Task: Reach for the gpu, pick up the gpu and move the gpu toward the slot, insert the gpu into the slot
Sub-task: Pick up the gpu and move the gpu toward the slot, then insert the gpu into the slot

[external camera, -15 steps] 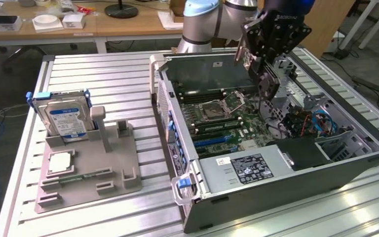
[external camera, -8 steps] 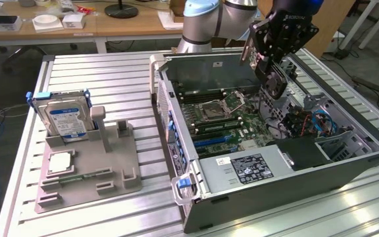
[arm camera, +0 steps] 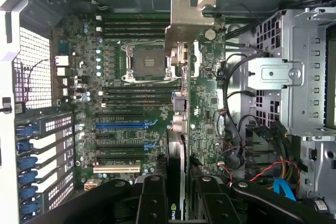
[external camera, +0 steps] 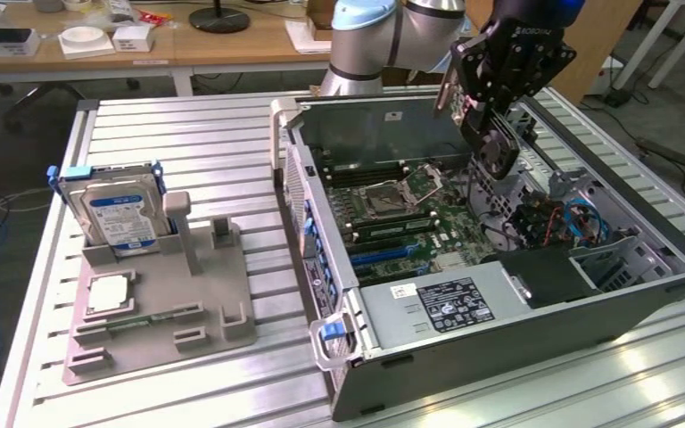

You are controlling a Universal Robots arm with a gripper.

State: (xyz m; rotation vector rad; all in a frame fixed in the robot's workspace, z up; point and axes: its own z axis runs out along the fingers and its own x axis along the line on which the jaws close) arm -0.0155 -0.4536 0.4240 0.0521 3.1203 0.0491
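My gripper [external camera: 487, 109] hangs over the open computer case [external camera: 318, 223], shut on the gpu [external camera: 494, 147], a dark card hanging downward from the fingers above the motherboard's far right part. In the wrist view the gpu [arm camera: 178, 150] is seen edge-on between the two black fingers [arm camera: 152, 198], and its pale metal bracket [arm camera: 189, 22] points away from the camera over the board. Blue expansion slots [arm camera: 123, 125] lie on the motherboard beside the card's line, also seen as blue slots [external camera: 384, 255] in the exterior view. The card is above the board and touches no slot.
A grey fixture [external camera: 158, 303] on the table at the exterior view's left holds a silver blue-labelled hard drive [external camera: 117, 218]. Inside the case are the CPU socket [arm camera: 144, 61], a power supply [external camera: 438, 303], a metal drive cage [arm camera: 294, 77] and loose cables [arm camera: 262, 171].
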